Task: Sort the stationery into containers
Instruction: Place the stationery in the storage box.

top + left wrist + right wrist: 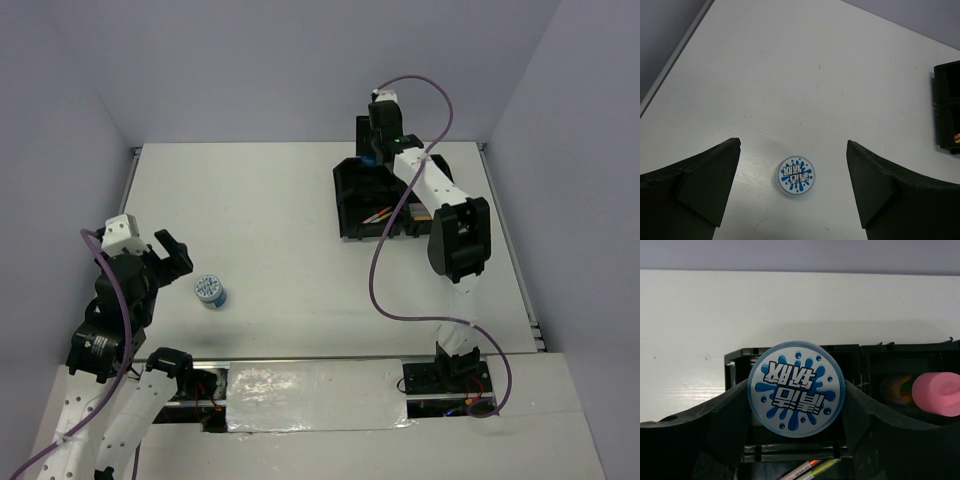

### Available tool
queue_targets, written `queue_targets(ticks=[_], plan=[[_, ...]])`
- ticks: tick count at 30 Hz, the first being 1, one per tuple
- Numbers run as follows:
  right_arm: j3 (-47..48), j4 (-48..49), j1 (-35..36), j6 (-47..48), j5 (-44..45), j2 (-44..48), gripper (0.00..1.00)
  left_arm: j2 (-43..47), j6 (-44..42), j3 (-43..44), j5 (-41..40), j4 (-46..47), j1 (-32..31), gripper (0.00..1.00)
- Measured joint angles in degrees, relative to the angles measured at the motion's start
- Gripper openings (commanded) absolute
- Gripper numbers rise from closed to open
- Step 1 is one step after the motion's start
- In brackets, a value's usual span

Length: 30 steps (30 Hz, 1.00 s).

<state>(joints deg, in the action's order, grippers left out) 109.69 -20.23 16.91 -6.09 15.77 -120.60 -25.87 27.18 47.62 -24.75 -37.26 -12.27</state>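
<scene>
Over the table (260, 210), the right gripper (374, 152) grasps a round tub (796, 389) above the tray's (740, 357) far compartment; lower it inside before letting go. The left gripper (792, 142) gapes empty.

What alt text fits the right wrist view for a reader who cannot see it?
The right gripper holds a round blue-and-white tub over a black compartment tray. A pink-capped glue stick sits in a compartment at the picture's right; thin pens show below.
</scene>
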Motion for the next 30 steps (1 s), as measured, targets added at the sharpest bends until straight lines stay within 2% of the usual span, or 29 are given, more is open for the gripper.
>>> queue_targets(ticks=[6, 15, 17, 21, 23, 24, 25, 29, 30], plan=[[-2.6, 0.79, -0.46, 0.33, -0.02, -0.09, 0.0, -0.31, -0.09, -0.02, 0.61, 0.02, 0.0, 0.99], [-11.82, 1.38, -1.2, 0.09, -0.72, 0.02, 0.0, -0.31, -0.15, -0.02, 0.83, 0.02, 0.0, 0.99], [-13.27, 1.66, -1.49, -0.26, -0.92, 0.15, 0.02, -0.31, -0.15, -0.02, 0.85, 0.02, 0.0, 0.99], [-13.7, 1.51, -1.95, -0.61, -1.05, 0.17, 0.12, -0.31, -0.15, -0.02, 0.87, 0.02, 0.0, 0.99], [-13.7, 1.57, -1.95, -0.7, -1.03, 0.26, 0.24, -0.31, -0.15, -0.02, 0.87, 0.02, 0.0, 0.99], [-13.7, 1.55, -1.97, -0.74, -1.05, 0.26, 0.37, -0.31, -0.15, -0.02, 0.87, 0.02, 0.0, 0.99], [-13.7, 1.55, -1.97, -0.87, -1.11, 0.26, 0.59, -0.31, -0.17, -0.02, 0.87, 0.02, 0.0, 0.99], [-13.68, 1.51, -2.05, -1.36, -1.77, 0.26, 0.73, -0.31, -0.17, -0.02, 0.9, 0.02, 0.0, 0.99], [-13.68, 1.46, -2.05, -1.57, -2.01, 0.26, 0.82, -0.31, -0.17, -0.02, 0.92, 0.02, 0.0, 0.99]])
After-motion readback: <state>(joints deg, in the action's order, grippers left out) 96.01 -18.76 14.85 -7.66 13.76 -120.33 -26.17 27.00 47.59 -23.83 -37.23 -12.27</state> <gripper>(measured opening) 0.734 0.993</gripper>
